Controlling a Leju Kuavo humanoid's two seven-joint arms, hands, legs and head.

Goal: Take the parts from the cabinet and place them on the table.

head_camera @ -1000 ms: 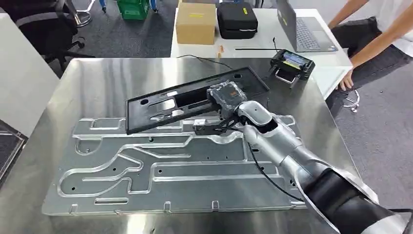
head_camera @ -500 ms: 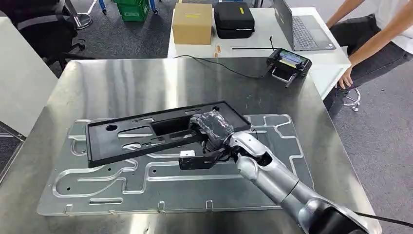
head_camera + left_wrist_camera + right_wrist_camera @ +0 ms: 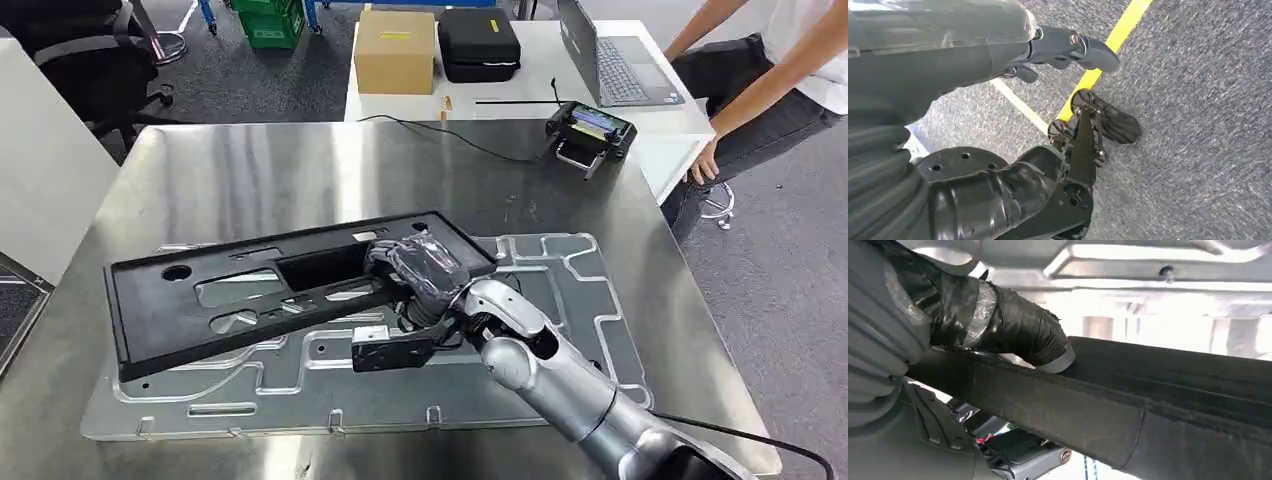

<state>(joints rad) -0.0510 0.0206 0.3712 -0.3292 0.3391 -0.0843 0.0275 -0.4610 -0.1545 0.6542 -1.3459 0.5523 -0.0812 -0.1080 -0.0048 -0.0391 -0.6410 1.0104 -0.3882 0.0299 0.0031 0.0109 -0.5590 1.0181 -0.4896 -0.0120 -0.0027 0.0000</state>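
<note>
Head view: steel tabletop (image 3: 250, 170), brushed and reflective, carrying a large silver panel (image 3: 560, 290) with raised channels, lying flat. Held up above the panel is a long black frame part (image 3: 240, 295) with cut-outs, slanted, its left end reaching past the panel's left edge. The right robot hand (image 3: 425, 268), wrapped in dark tape, grips the frame part at its right end; the silver arm comes in from the lower right. Beyond the tabletop: white desk (image 3: 520, 90) with cardboard box (image 3: 395, 50), black case (image 3: 480, 42), laptop (image 3: 610, 55) and a handheld controller (image 3: 588, 128) at its near edge. Grey carpet floor (image 3: 790, 300); office chair (image 3: 90, 60) upper left; green crate (image 3: 265, 20) at the top; a person (image 3: 770, 80) at the right edge, one hand on the desk corner. Left wrist view: left robot hand (image 3: 1068, 47) over grey carpet with a yellow line (image 3: 1108, 50) and a white line; dark fingers spread, holding nothing. Right wrist view: taped thumb (image 3: 1018, 335) pressed on top of the black frame part's edge, the silver panel bright behind it.
</note>
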